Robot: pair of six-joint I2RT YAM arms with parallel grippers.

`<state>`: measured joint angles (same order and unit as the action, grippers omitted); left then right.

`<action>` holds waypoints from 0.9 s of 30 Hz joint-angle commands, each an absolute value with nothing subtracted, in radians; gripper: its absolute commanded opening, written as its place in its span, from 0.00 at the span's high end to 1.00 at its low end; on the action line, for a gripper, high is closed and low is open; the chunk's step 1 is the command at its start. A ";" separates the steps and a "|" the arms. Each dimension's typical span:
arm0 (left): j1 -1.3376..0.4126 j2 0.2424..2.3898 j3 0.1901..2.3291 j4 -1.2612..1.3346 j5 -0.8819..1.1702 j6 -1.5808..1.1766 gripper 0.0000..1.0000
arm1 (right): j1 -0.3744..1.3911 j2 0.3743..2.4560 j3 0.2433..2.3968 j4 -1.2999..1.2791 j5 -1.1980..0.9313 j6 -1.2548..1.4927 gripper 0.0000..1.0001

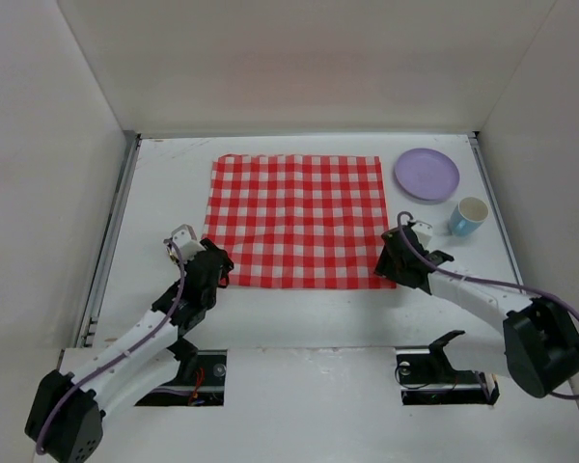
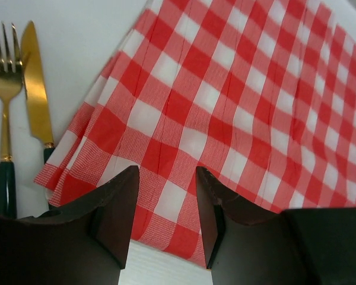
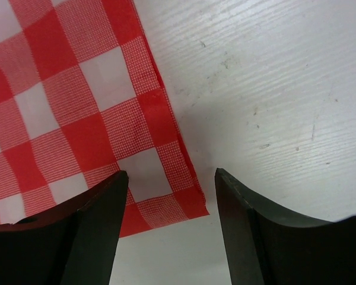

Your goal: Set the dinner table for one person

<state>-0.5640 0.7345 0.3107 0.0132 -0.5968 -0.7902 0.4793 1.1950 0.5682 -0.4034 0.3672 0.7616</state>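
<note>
Top external view shows the large, flat, matte white dinner table [image 1: 164, 183] filling the workspace between upright white panels [image 1: 77, 96], with a square red-and-white checked cloth [image 1: 297, 220] spread at its centre. A round lilac plate [image 1: 427, 174] and a pale blue cup [image 1: 468, 216] stand at the far right, the cup close beside the right arm. The table is judged rigid and fixed. It is a support surface, not something to grasp, and its matte finish should resist sliding. The cloth is judged thin, light and limp, so take hold at its near corners, pinching the hem. The left gripper [image 2: 166, 178] has its fingers parted over the near-left corner. The right gripper [image 3: 172, 178] has its fingers parted astride the near-right corner. Neither holds anything, and contact with the fabric cannot be confirmed. Left wrist view shows a gold fork with a dark green handle [image 2: 5, 119] and a matching gold knife [image 2: 37, 95] lying just beside the cloth edge. Both are judged stiff, smooth and low-lying, so grip across the handle.
</note>
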 commanded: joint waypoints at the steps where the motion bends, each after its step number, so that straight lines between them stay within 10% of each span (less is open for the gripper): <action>1: -0.562 0.774 0.290 0.141 -0.545 -0.802 0.60 | 0.470 1.253 0.632 -0.367 0.347 0.727 0.35; 11: -0.505 0.977 0.201 0.324 -0.410 -0.841 0.60 | 0.467 1.318 0.666 -0.371 0.344 0.707 0.50; 12: -0.505 0.980 0.196 0.330 -0.405 -0.839 0.60 | 0.388 1.248 0.632 -0.405 0.353 0.730 0.87; 17: -0.528 0.954 0.164 0.330 -0.407 -0.827 0.60 | 0.334 1.203 0.623 -0.433 0.406 0.750 0.90; 22: -0.527 0.888 0.150 0.319 -0.403 -0.822 0.60 | 0.305 1.183 0.623 -0.440 0.414 0.755 0.82; 27: -0.524 0.830 0.193 0.305 -0.399 -0.792 0.59 | 0.320 1.066 0.663 -0.489 0.396 0.781 0.44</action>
<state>-0.5217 0.8700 0.1612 0.2874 -0.4007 -0.8135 0.3145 1.1481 0.6220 -0.4522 0.3790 0.7609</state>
